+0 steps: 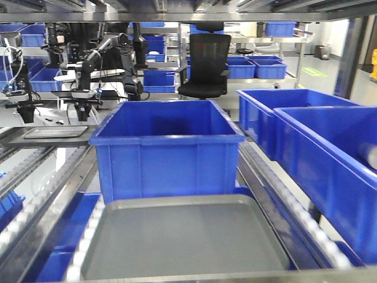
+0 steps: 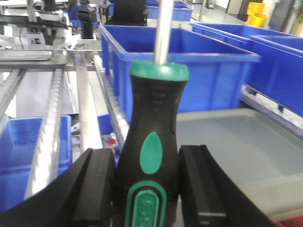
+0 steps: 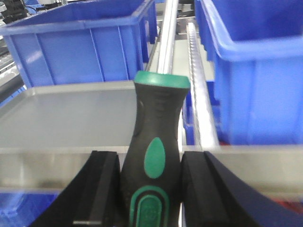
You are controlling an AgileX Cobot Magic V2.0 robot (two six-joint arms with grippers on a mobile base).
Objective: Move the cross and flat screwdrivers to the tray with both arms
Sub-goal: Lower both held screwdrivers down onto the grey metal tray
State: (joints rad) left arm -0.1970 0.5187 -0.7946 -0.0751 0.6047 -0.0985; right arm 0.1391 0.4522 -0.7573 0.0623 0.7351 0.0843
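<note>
You see two screwdrivers, each handle black with green collar and oval inlays: one (image 2: 151, 156), the other (image 3: 154, 151), shafts silver. Gripper pads (image 2: 97, 189) are black. The tray (image 1: 177, 268) is matte grey, the bins (image 1: 168, 147) solid blue.

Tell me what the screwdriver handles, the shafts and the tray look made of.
Handles: black body with green inlays, matte, ridged; likely moulded plastic or rubber. Shafts: bright and reflective, so polished metal. Tray: flat grey with a dull sheen and rounded rim; metal or plastic, I can't tell.
</note>
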